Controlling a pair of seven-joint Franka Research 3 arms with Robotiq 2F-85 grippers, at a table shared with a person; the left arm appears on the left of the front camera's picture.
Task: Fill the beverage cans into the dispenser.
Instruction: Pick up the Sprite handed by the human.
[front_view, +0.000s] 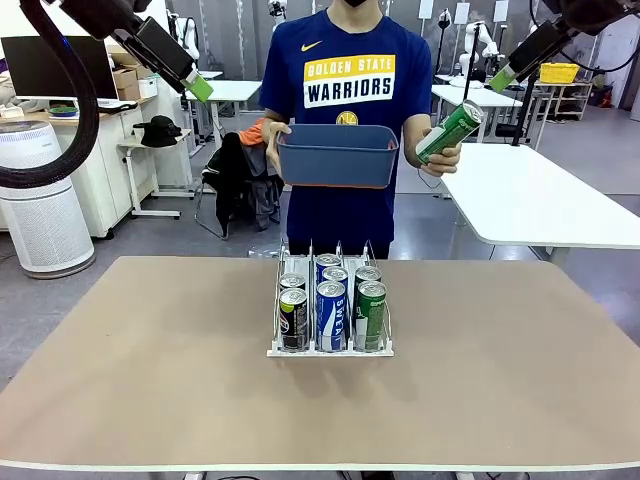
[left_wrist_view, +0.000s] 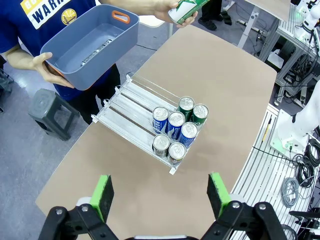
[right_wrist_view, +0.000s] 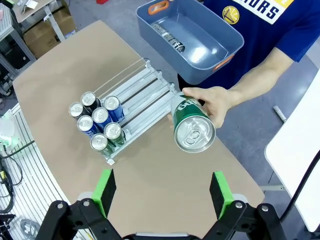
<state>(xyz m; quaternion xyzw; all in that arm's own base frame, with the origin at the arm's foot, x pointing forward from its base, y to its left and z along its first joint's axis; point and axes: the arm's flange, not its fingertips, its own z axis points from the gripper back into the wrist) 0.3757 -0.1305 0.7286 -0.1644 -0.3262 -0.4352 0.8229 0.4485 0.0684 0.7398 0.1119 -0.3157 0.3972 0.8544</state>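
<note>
Left fingers (left_wrist_view: 103, 196): wide open, empty, raised at the upper left of the front view.
Right fingers (right_wrist_view: 106, 190): wide open, empty, raised at the upper right.
Dispenser (front_view: 330, 351): on the surface (front_view: 150, 380), lower middle of the frame.
Cans (front_view: 331, 312): seven upright at the dispenser's near end; two black in the left lane, three blue in the middle, two green on the right.
Green can (front_view: 449, 132): tilted in the person's hand (front_view: 440, 158), upper right.
Tub (front_view: 337, 158): blue-grey, held in the person's other hand, upper middle.

Blue-grey tub (front_view: 337, 155) beyond a tan table (front_view: 150, 350); white air purifier (front_view: 40, 200) at left.
</note>
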